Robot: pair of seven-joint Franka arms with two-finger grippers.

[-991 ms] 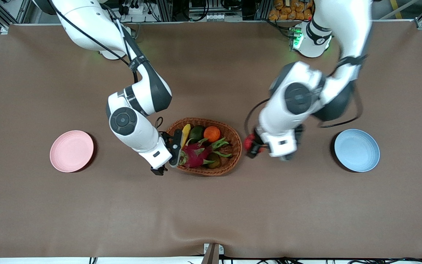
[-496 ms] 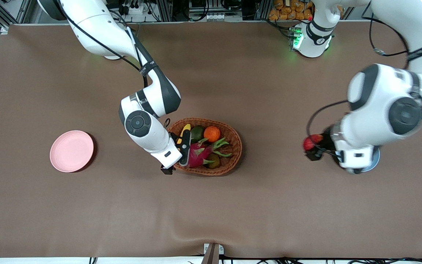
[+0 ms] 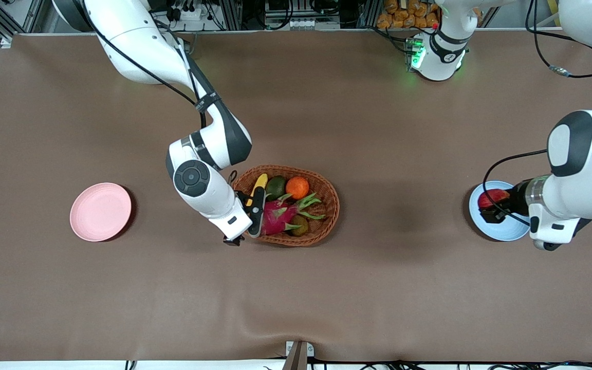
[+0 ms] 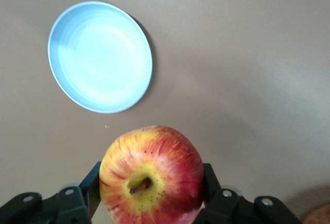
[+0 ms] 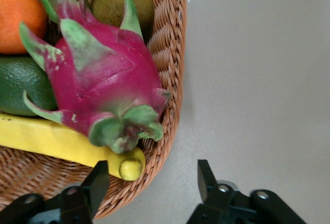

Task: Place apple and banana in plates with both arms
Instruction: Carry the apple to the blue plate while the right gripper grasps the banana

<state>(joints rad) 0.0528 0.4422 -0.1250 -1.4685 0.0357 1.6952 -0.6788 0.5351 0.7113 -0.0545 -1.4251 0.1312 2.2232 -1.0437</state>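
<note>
My left gripper point(image 3: 495, 208) is shut on the red and yellow apple point(image 3: 492, 197) and holds it in the air over the light blue plate point(image 3: 504, 230), at its rim on the basket's side. In the left wrist view the apple point(image 4: 152, 175) sits between the fingers, with the blue plate point(image 4: 100, 56) at the upper left. My right gripper point(image 3: 245, 224) is open over the wicker basket's rim, at the end toward the right arm. Its fingers point(image 5: 98, 180) straddle the rim beside the banana's point(image 5: 56, 141) end. The banana point(image 3: 260, 182) lies in the basket. The pink plate point(image 3: 100, 211) is empty.
The oval wicker basket point(image 3: 333, 198) at mid table also holds a pink dragon fruit point(image 3: 275, 215), an orange point(image 3: 297, 187), a dark green fruit point(image 3: 276, 186) and a brown kiwi point(image 3: 300, 224). The dragon fruit point(image 5: 98, 84) lies against the banana.
My left arm has swung the apple from beside the basket to the blue plate. My right gripper has shifted a little along the basket's rim, staying open.
</note>
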